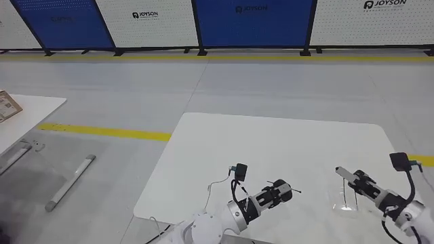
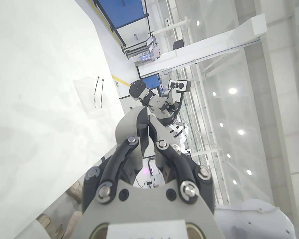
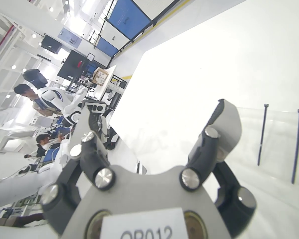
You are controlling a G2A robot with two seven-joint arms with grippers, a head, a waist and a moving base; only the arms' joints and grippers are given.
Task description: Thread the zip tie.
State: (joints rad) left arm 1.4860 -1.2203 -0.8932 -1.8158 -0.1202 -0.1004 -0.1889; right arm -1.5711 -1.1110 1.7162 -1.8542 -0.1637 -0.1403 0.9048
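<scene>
Two black zip ties (image 3: 262,135) (image 3: 296,148) lie side by side on a clear plastic sheet (image 3: 276,120) at the near right of the white table (image 1: 271,142). My right gripper (image 3: 154,118) is open beside them, its fingers wide apart with nothing between; in the top view the right gripper (image 1: 352,177) hovers over the sheet (image 1: 346,205). My left gripper (image 1: 283,192) is near the table's front middle with its fingers pressed together; a thin black strip, apparently a zip tie (image 1: 270,182), sticks out on both sides. The left wrist view shows the shut gripper (image 2: 145,118) and the two ties (image 2: 99,93) farther off.
The table's front edge runs just under both arms. A second white table with a cardboard box (image 1: 7,105) stands at the far left. Blue and white panels (image 1: 251,10) line the back beyond a yellow floor line.
</scene>
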